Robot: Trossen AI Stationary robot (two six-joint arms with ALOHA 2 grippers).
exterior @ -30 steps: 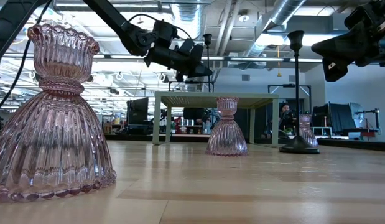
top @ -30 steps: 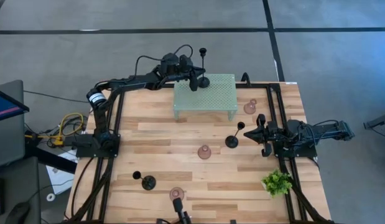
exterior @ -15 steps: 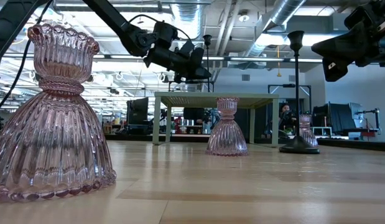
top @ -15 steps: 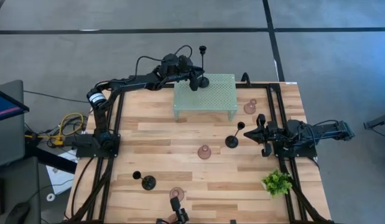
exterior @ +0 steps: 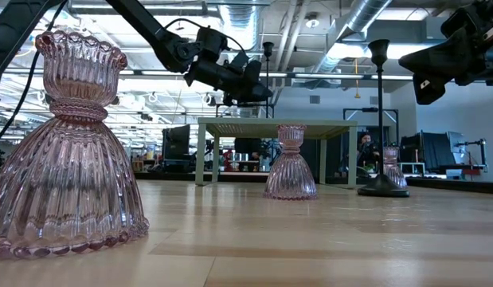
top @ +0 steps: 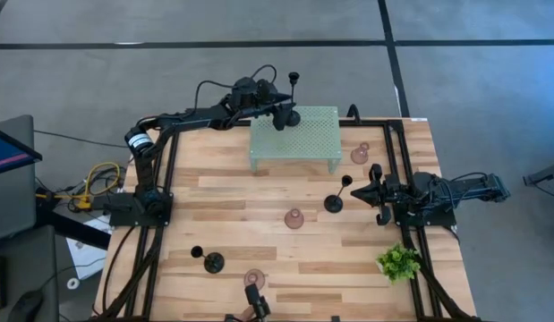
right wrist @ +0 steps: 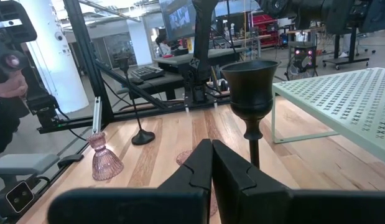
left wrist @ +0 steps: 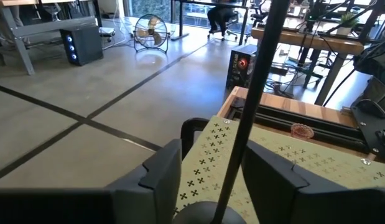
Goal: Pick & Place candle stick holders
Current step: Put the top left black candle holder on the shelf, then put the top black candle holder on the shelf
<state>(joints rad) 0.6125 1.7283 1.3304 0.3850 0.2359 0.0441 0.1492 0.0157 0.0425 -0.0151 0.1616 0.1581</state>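
- Fingers of my left gripper point(left wrist: 208, 177) stand spread on either side of a black holder point(top: 293, 98), its stem running up between them without a visible pinch; the base sits on the shelf point(top: 303, 141) near the middle of its far edge.
- Right gripper point(top: 368, 190) waits over the right side of the surface point(top: 241, 192), fingers pressed together, empty, just beside a second black holder point(top: 336, 197).
- As I judge it, the step in hand is the release: I'd let the fingers part evenly so neither drags the stem, then back straight away, since the slim holder stands close to the shelf edge and would tip easily.
- Count of black holders: three — one on the shelf, one by the right gripper, one point(top: 208, 258) near the front left.
- Count of pink glass holders: three in the high view — one point(top: 294, 218) mid-surface, one point(top: 255, 278) at the front edge, one point(top: 360, 154) right of the shelf.
- One plant point(top: 399, 261) at the front right; one shelf.
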